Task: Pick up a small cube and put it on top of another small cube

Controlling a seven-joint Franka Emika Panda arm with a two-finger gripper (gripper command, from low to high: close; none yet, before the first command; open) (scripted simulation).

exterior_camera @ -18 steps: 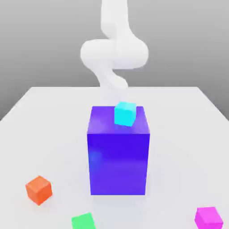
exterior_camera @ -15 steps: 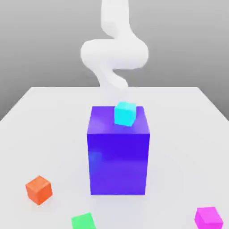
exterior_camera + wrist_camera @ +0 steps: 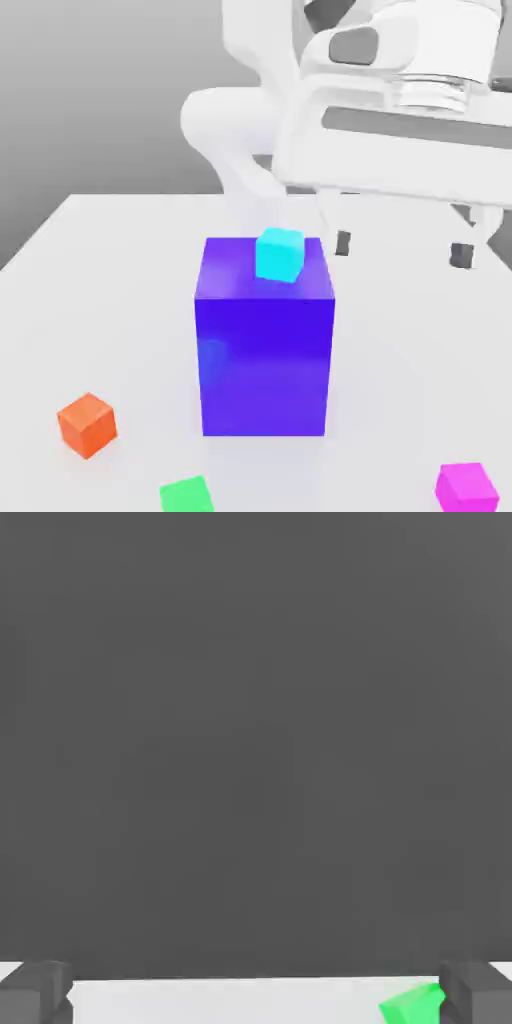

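Note:
The small magenta cube (image 3: 466, 487) lies on the white table (image 3: 120, 260) at the front of the exterior view's right. My gripper (image 3: 402, 248) hangs high above the table, to the right of the big blue-violet block (image 3: 265, 340), far above and behind the magenta cube. Its two dark fingertips (image 3: 343, 243) stand wide apart with nothing between them, so it is open. In the hand view the gripper (image 3: 256, 997) shows both dark fingertips (image 3: 35, 992) far apart, with a green cube (image 3: 412, 1004) close to one of them.
A cyan cube (image 3: 279, 254) rests on top of the blue-violet block. An orange cube (image 3: 87, 424) sits at the front left and a green cube (image 3: 186, 495) at the front edge. The white arm (image 3: 250, 120) rises behind the block.
The hand with its open fingers has come into the exterior view at the upper right, where earlier the arm alone showed behind the block. No cube has moved.

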